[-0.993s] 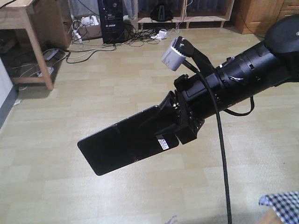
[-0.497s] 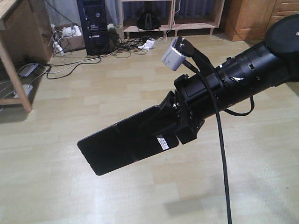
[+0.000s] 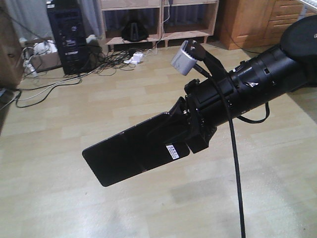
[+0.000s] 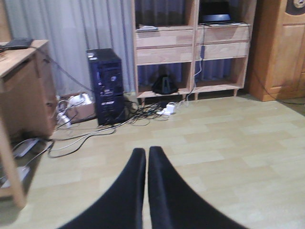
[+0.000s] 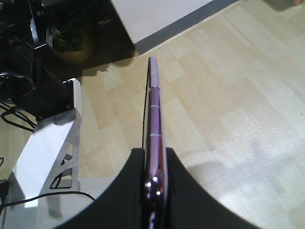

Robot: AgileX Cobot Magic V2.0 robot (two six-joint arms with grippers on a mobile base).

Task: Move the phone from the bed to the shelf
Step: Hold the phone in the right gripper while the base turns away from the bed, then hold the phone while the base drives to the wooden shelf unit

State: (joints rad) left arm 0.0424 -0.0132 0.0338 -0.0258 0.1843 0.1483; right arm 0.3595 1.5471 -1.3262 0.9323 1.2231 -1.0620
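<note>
My right gripper (image 3: 184, 130) is shut on the phone (image 3: 130, 152), a thin black slab that sticks out to the lower left above the floor. The right wrist view shows the phone (image 5: 154, 100) edge-on, with a pinkish metallic rim, clamped between the black fingers of the right gripper (image 5: 155, 152). My left gripper (image 4: 146, 150) is shut with nothing between its fingers, high over the floor. The pale wooden shelf (image 3: 161, 7) stands at the far wall; in the left wrist view the shelf (image 4: 167, 47) is straight ahead. The bed is out of view.
A black computer tower (image 4: 106, 86) stands left of the shelf, with cables (image 3: 101, 59) spread over the floor before it. An orange-brown cabinet (image 4: 279, 47) stands to the right and a wooden desk (image 4: 19, 81) to the left. The robot's white base (image 5: 47, 143) shows below.
The whole view has swung: shelf and computer tower have shifted left and look nearer. Desk and checked bed corner have left the frame. The phone stays held.
</note>
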